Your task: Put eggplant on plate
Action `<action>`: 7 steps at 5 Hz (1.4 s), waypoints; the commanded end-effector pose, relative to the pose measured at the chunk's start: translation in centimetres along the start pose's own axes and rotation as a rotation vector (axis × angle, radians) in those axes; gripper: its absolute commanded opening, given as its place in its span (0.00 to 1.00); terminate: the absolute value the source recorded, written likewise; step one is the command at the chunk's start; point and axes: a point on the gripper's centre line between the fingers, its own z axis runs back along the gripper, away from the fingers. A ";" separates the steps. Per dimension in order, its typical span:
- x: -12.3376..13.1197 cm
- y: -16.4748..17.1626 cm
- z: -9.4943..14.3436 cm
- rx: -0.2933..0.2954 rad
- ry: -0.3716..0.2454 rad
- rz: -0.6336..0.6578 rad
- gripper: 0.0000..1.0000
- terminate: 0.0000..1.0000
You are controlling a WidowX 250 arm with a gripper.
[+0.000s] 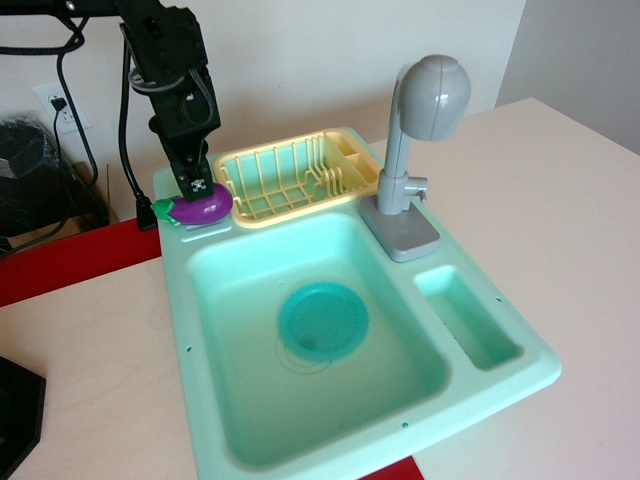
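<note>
- Fingers (197,172) of the black gripper (199,186) point down at the eggplant (196,209); their tips meet its top, but whether they are closed on it or merely touching cannot be told from this angle.
- Nearest the camera, the front rim of the mint-green toy sink (330,455) reaches the bottom edge, with a strip of red surface (392,470) showing just below it.
- At the lower left corner, a dark object (15,415) is cut off by the frame edge on the pale tabletop (90,360).
- Inside the sink's large basin, the teal plate (322,320) lies flat on the bottom, well apart from the eggplant.
- To the right of the basin sits a narrow rectangular side compartment (468,317).
- Farther back, the purple eggplant lies on its side on the sink's back left corner ledge, green cap pointing left, just beside the yellow dish rack (295,176).
- The rack fills the back ledge between the eggplant and the grey faucet (415,150), which stands upright on its grey base.
- A small black-and-white marker (199,185) shows on the gripper just above the eggplant.
- Behind, black cables (125,120) hang against the wall, and a wall outlet (58,108) sits at far left.
</note>
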 end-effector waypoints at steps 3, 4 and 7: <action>0.8 0.3 -1.4 -0.021 0.020 0.045 1.00 0.00; 1.0 0.2 -2.3 -0.013 0.037 0.052 1.00 0.00; 0.8 0.3 -3.4 0.033 0.035 0.072 0.00 0.00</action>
